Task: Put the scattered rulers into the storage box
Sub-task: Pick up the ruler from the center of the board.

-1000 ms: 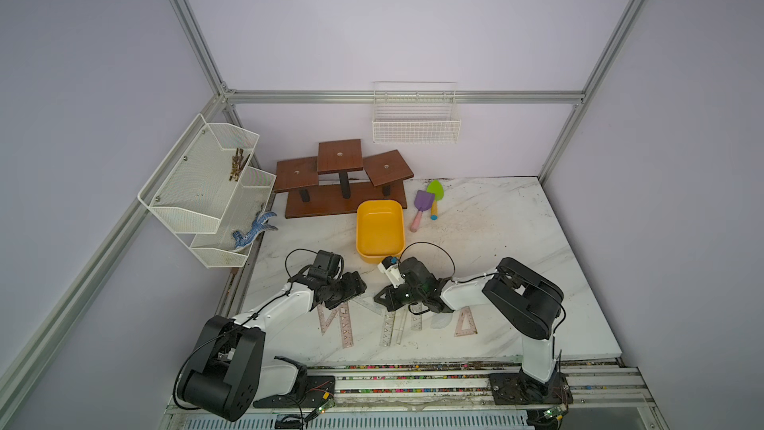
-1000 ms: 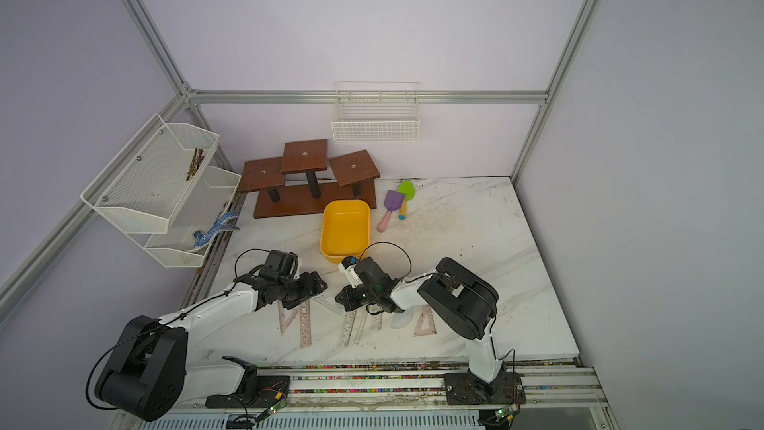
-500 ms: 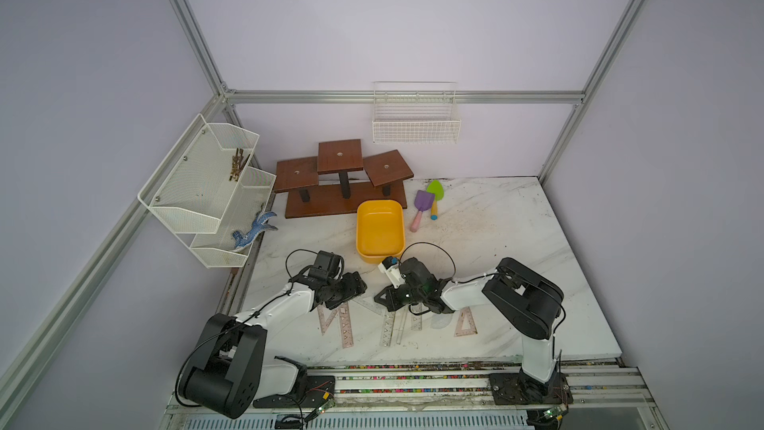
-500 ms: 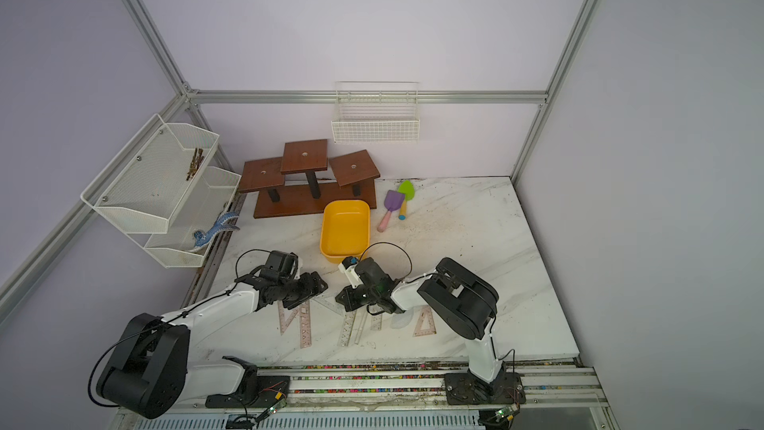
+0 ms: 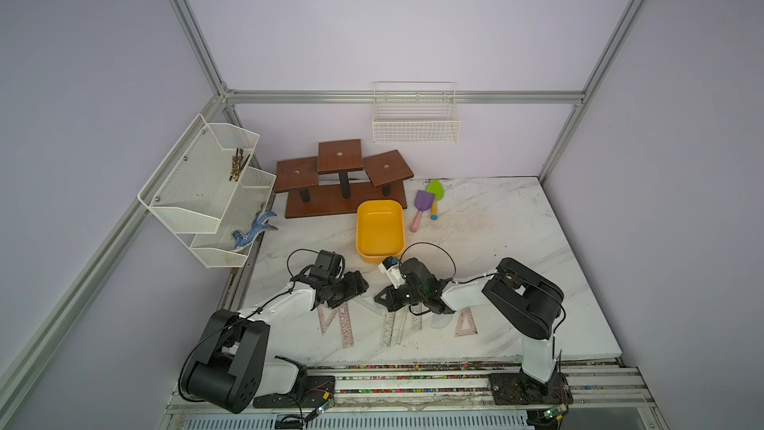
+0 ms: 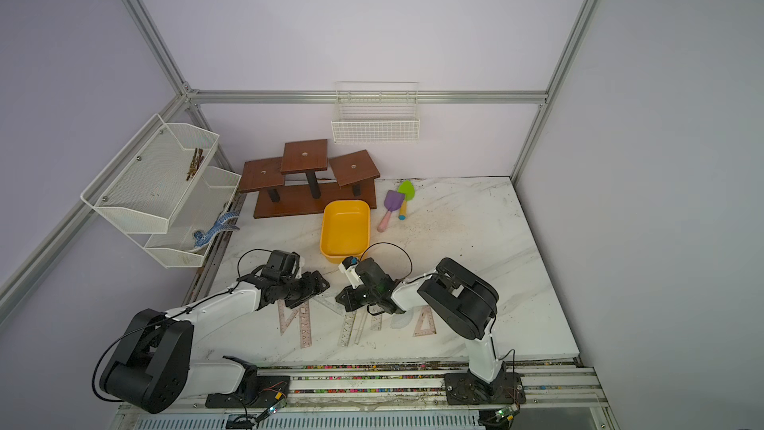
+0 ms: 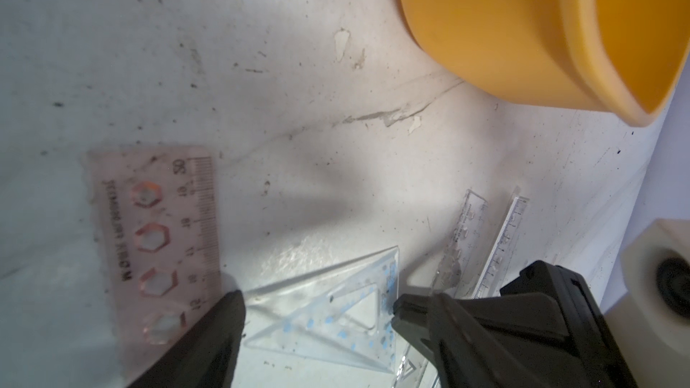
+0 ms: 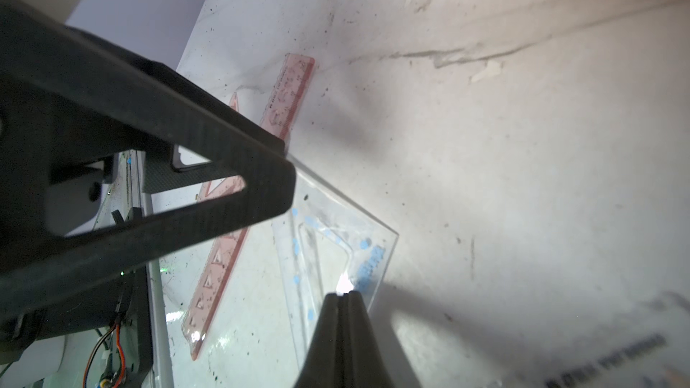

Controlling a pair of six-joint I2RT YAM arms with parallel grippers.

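1. The left arm reaches low from its base at the near left of the bench (image 5: 496, 241) toward the middle. The left pincer (image 5: 360, 289) stands wide. In the left wrist view one finger (image 7: 224, 330) sits at the edge of the pink straight ruler (image 7: 160, 233), and the clear set square (image 7: 328, 311) lies in the gap.
2. The right arm is folded at the elbow and reaches across toward the left arm. The right pincer (image 8: 340, 296) is closed, tips pressed together and touching the clear set square near its blue-printed corner. The two pincers nearly meet.
3. The clear set square is see-through with a triangular cut-out and blue marks, and it lies flat on the bench. The pink straight ruler has hexagon stencil holes and a printed scale.
4. More pieces lie flat along the near side of the bench: a pink set square (image 5: 323, 322), clear straight rulers (image 5: 387, 330) and a second pink set square (image 5: 466, 322). All are outside the box.
5. The yellow box (image 5: 379, 203) stands just beyond the pincers, in front of a wooden stand (image 5: 343, 200). Its yellow floor shows across the whole inside.
6. The mesh rack (image 5: 186, 184) holds small brown pieces (image 5: 237, 163) in its upper tier. A blue toy lizard (image 5: 252, 233) hangs over the lower tier. Two toy shovels (image 5: 426, 204) lie beside the box.
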